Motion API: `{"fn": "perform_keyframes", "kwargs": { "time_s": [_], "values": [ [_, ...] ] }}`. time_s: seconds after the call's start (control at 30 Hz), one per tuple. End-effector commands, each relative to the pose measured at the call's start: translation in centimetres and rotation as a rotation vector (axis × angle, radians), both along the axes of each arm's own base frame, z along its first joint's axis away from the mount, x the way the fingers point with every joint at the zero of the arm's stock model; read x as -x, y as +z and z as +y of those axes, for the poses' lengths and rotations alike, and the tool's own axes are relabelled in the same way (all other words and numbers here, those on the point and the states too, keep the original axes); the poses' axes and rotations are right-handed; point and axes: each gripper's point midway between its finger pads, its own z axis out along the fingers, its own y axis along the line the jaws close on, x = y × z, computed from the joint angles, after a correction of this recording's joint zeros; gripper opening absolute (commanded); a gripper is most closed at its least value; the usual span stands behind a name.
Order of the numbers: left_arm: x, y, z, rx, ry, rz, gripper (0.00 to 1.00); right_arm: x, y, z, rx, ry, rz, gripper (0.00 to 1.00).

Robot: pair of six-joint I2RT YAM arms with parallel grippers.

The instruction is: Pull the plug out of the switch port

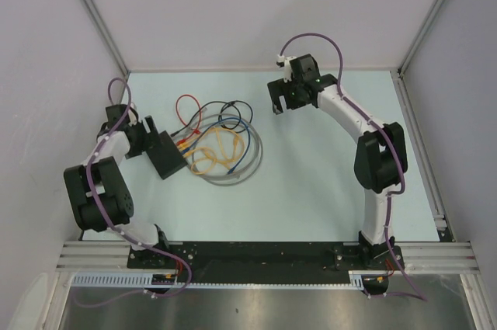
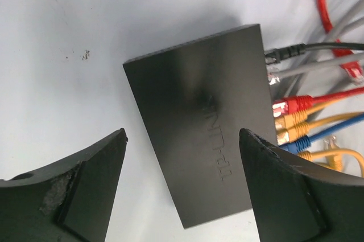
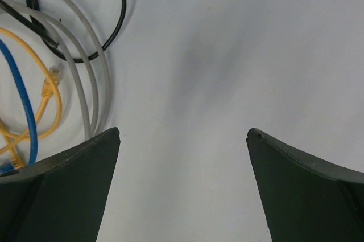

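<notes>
The left jaws stand wide, one on each side of the near end of the switch [image 2: 199,139]. It lies flat on the counter [image 2: 68,20], its port edge off to their right with a row of plugs [image 2: 289,120], red, yellow and blue. The right jaws, even wider, hang over bare counter with loose cables [image 3: 31,128] to their left. I would pin the case by its long sides first, then draw the plug straight out by its body, not its cord. The embossed lettering [image 2: 219,139] looks like "tp-link", though I am unsure.
</notes>
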Motion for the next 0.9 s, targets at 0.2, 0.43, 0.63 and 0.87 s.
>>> {"fn": "perform_keyframes", "kwargs": {
  "time_s": [0.2, 0.43, 0.63, 0.87],
  "values": [
    [-3.3, -0.8, 0.5, 0.036, 0.016, -0.001, 0.82, -1.1, 0.5, 0.1, 0.026, 0.014, -0.044, 1.00],
    [-5.1, -1.7, -1.4, 0.040, -0.110, 0.005, 0.75, -0.7, 0.1, 0.5, 0.065, 0.041, -0.058, 1.00],
    [-5.7, -1.9, -6.4, 0.094, -0.264, -0.009, 0.72, -0.5, 0.4, 0.5, 0.076, 0.046, -0.069, 1.00],
    [-4.7, -1.5, -13.2, 0.126, -0.449, 0.009, 0.71, 0.5, 0.5, -0.3, 0.073, 0.048, -0.052, 1.00]
  ]
}}
